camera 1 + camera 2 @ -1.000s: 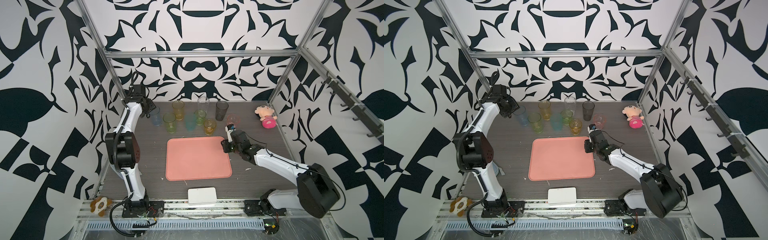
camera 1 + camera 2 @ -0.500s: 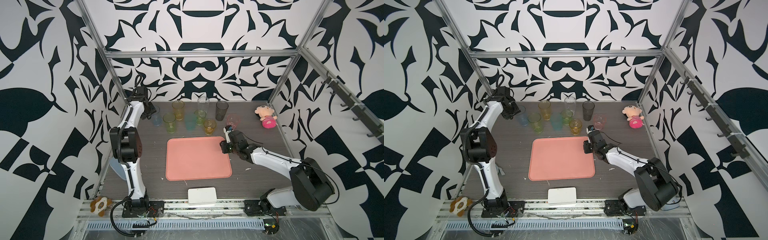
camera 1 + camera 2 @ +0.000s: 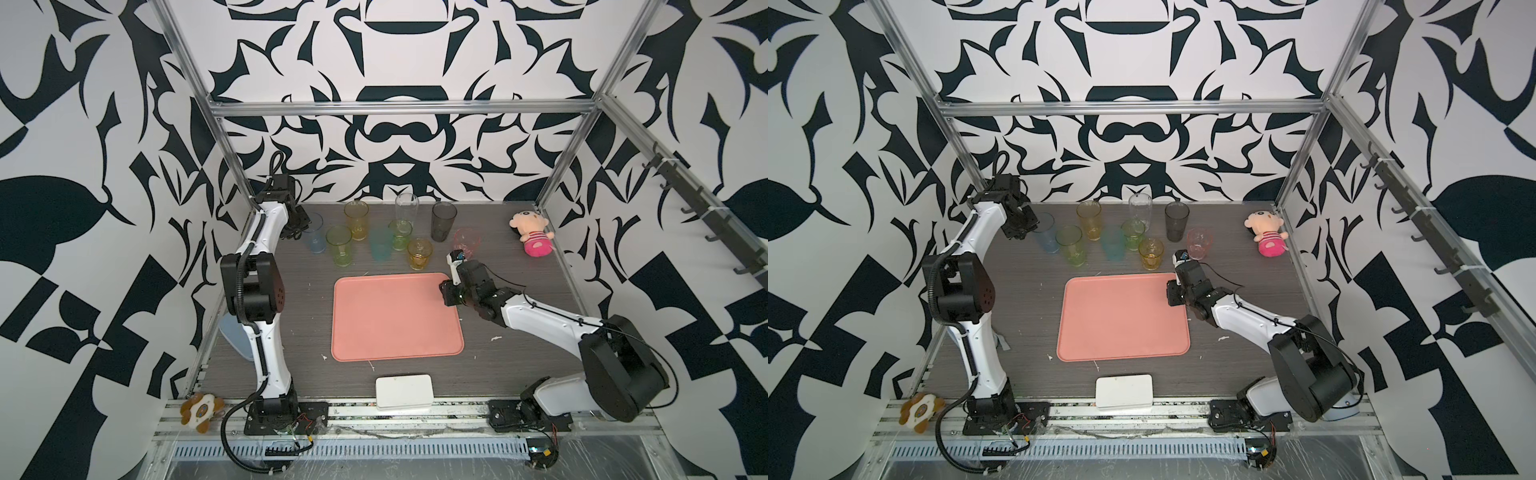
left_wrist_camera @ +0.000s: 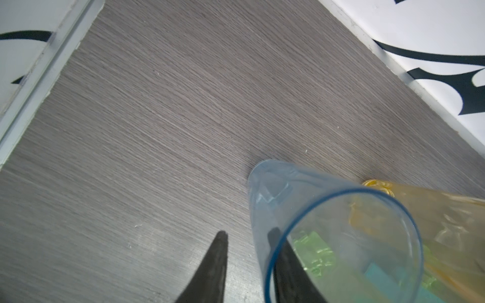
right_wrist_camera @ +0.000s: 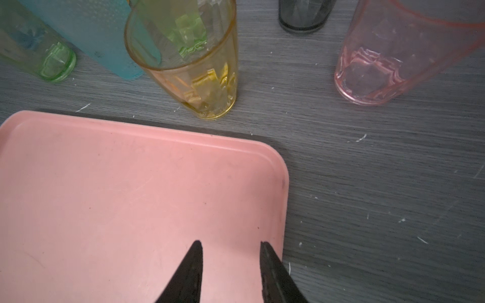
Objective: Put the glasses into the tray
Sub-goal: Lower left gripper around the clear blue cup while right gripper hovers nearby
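Several translucent glasses stand in a cluster behind the salmon-pink tray (image 3: 395,324) (image 5: 105,196), none on it. The blue-grey glass (image 3: 313,240) (image 4: 328,223) stands at the left end. My left gripper (image 3: 297,228) (image 4: 248,233) straddles its rim: one finger is inside the glass, the other outside with a gap to the wall. My right gripper (image 3: 446,293) (image 5: 231,242) hovers open over the tray's far right corner, holding nothing. Just beyond it stand the short amber glass (image 3: 419,254) (image 5: 199,78) and the pink glass (image 3: 467,243) (image 5: 393,65).
Yellow-green (image 3: 338,246), tall amber (image 3: 356,218), tall clear (image 3: 405,208), teal (image 3: 380,247) and smoky grey (image 3: 443,222) glasses crowd the back. A plush doll (image 3: 532,235) lies at the back right. A white box (image 3: 404,391) sits at the front edge.
The left gripper has come down onto the blue-grey glass's rim and its jaws have narrowed. The right gripper has stayed over the tray's far right corner.
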You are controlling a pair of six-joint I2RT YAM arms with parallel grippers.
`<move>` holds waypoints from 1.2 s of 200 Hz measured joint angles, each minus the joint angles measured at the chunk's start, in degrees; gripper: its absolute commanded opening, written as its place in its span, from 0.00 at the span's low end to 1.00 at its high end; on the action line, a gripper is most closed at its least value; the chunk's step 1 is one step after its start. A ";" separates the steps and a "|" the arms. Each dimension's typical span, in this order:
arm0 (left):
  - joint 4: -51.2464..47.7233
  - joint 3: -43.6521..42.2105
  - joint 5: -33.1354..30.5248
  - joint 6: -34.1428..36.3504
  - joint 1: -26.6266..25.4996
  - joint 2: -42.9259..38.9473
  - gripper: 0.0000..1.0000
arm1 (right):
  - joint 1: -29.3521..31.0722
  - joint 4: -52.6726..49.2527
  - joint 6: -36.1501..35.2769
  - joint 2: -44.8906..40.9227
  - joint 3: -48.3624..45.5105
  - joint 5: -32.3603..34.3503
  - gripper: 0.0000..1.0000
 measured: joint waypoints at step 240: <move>-6.38 -29.75 -8.48 -0.35 -9.03 -42.01 0.03 | 0.02 0.00 -0.87 0.85 0.02 0.63 0.40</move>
